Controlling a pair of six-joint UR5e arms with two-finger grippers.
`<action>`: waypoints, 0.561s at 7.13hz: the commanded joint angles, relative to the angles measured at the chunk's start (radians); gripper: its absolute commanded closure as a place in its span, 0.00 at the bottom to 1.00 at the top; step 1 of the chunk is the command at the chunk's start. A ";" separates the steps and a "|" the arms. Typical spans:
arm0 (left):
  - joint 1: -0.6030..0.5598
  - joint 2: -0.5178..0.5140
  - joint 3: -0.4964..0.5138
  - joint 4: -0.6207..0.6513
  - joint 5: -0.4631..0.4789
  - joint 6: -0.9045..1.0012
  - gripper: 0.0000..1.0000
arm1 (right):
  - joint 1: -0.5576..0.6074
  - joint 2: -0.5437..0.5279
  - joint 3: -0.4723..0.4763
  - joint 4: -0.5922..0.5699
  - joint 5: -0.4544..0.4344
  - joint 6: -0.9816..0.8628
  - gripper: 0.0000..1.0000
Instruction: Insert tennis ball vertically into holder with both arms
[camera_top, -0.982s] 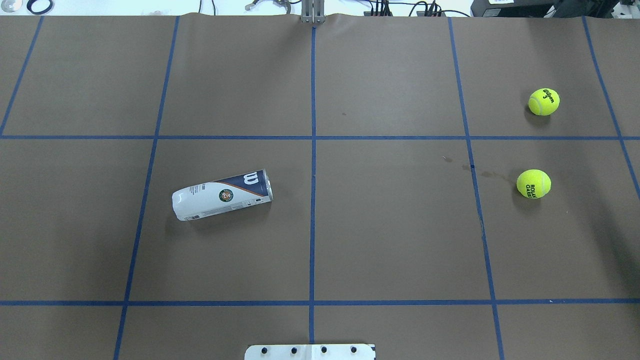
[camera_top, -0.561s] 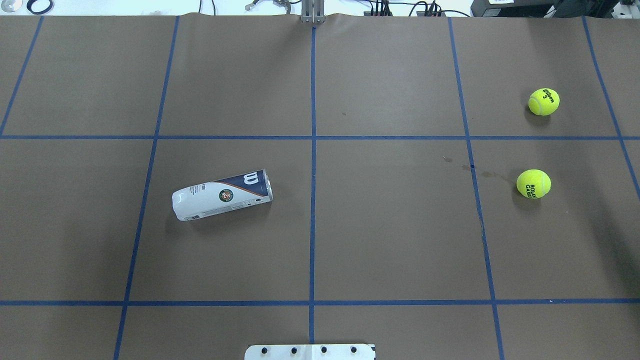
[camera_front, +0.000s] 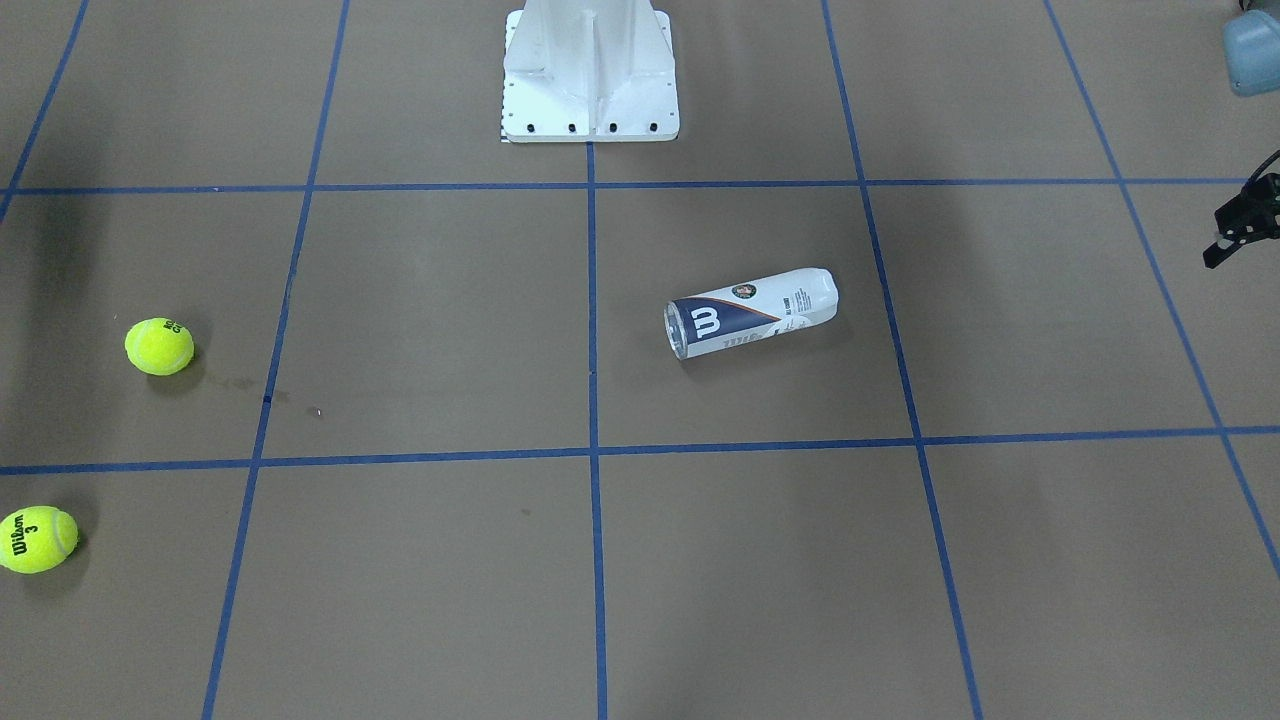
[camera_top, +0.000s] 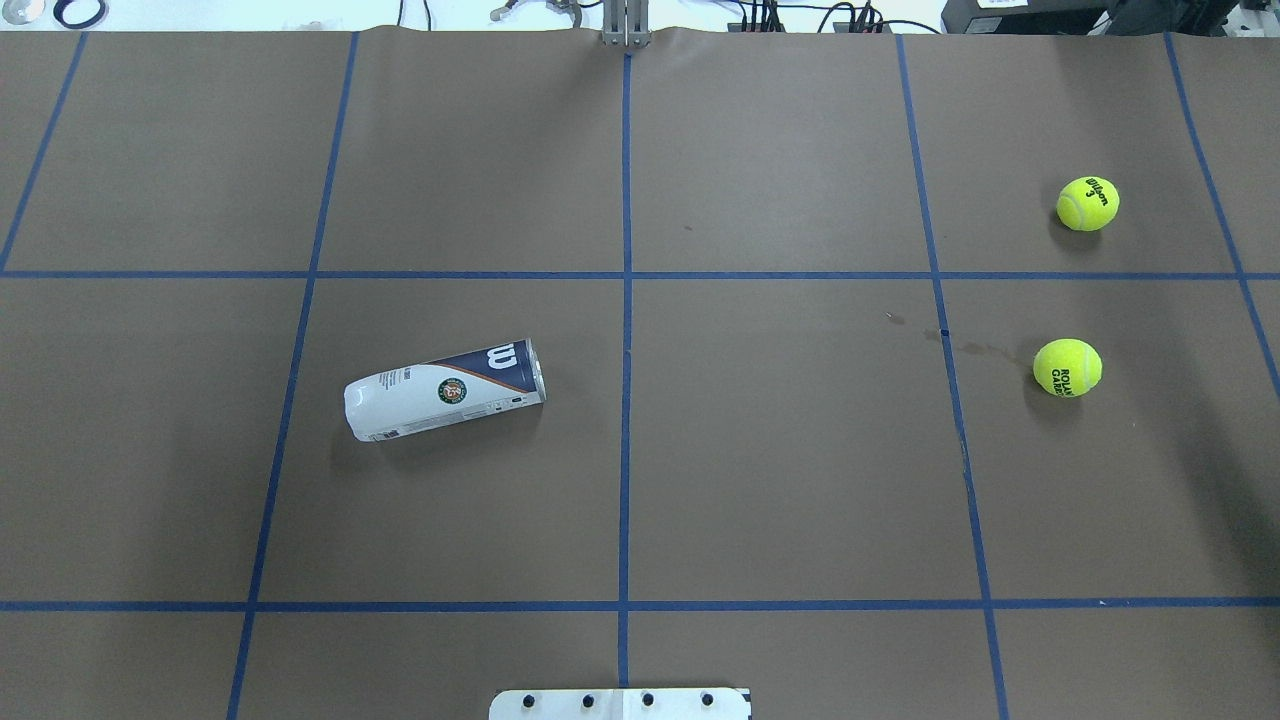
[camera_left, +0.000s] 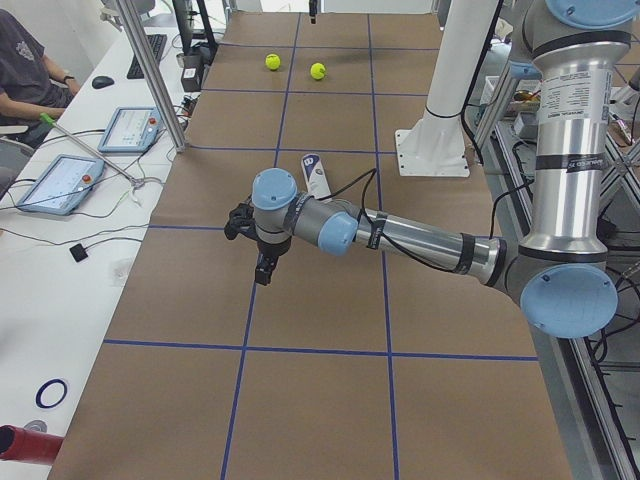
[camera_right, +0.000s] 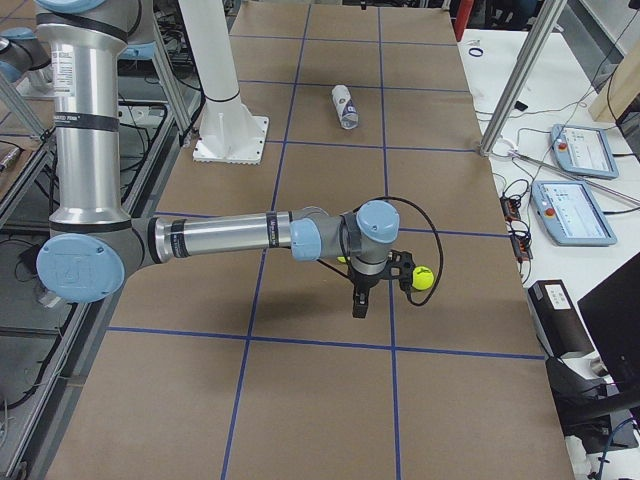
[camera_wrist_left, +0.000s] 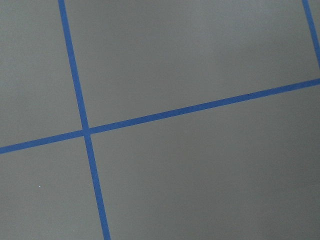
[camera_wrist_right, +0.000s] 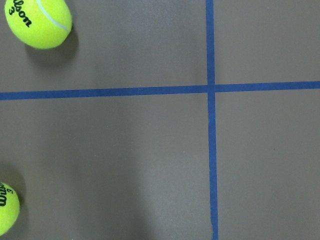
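The holder (camera_top: 445, 390) lies on its side left of the table's middle line, its mouth toward the centre; it also shows as the holder (camera_front: 750, 312). Two yellow tennis balls (camera_top: 1088, 203) (camera_top: 1067, 367) rest at the far right. My left gripper (camera_left: 262, 275) hangs over bare table to the left of the holder and apart from it. Only a black edge of the left gripper (camera_front: 1240, 225) shows in the front view. My right gripper (camera_right: 360, 305) hovers high over bare table to the right of the balls. Both grippers are open. Neither wrist view shows fingers.
The white robot pedestal (camera_front: 590, 70) stands at the table's near-middle edge. Blue tape lines divide the brown surface. On the operators' side are a desk with tablets (camera_left: 60, 180), a metal post (camera_left: 150, 70) and a seated person (camera_left: 25, 60).
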 joint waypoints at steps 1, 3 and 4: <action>0.036 0.002 -0.001 -0.115 0.000 -0.034 0.00 | -0.002 0.000 0.000 0.000 0.001 0.002 0.01; 0.233 -0.096 0.002 -0.146 0.021 -0.087 0.00 | 0.000 -0.003 0.000 0.000 0.059 0.002 0.01; 0.275 -0.186 0.002 -0.146 0.052 -0.084 0.00 | 0.000 -0.003 0.000 0.000 0.059 0.002 0.01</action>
